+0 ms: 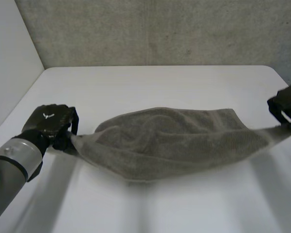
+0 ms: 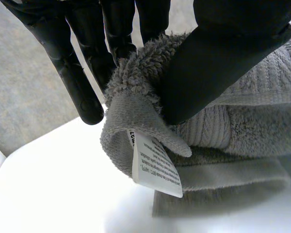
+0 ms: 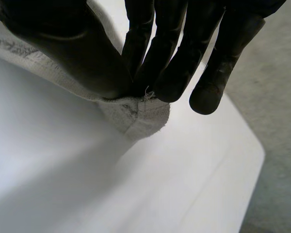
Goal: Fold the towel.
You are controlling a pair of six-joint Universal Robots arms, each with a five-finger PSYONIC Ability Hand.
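**Grey towel stretched between 2 hands above the table**

The grey towel (image 1: 165,141) hangs slung between the 2 hands over the white table (image 1: 136,82), pulled long from the robot's left to its right. Its middle sags, with the lower edge touching or just above the tabletop; the head view does not settle which.

The left hand (image 1: 51,124) is clamped on the towel's left end. In the left wrist view its thumb (image 2: 223,48) presses the bunched terry cloth (image 2: 252,126) against the fingers (image 2: 119,29), and a hemmed corner folds out just below the thumb. A white care label (image 2: 155,165) with small print hangs from that corner over the table (image 2: 53,184).

The right hand (image 1: 286,107), near the table's right edge, pinches the towel's other end. In the right wrist view its thumb and fingertips (image 3: 172,82) meet on a hemmed corner (image 3: 136,114), which pokes out just under them above the table surface (image 3: 63,184).

A grey concrete wall (image 1: 160,29) stands behind the table.
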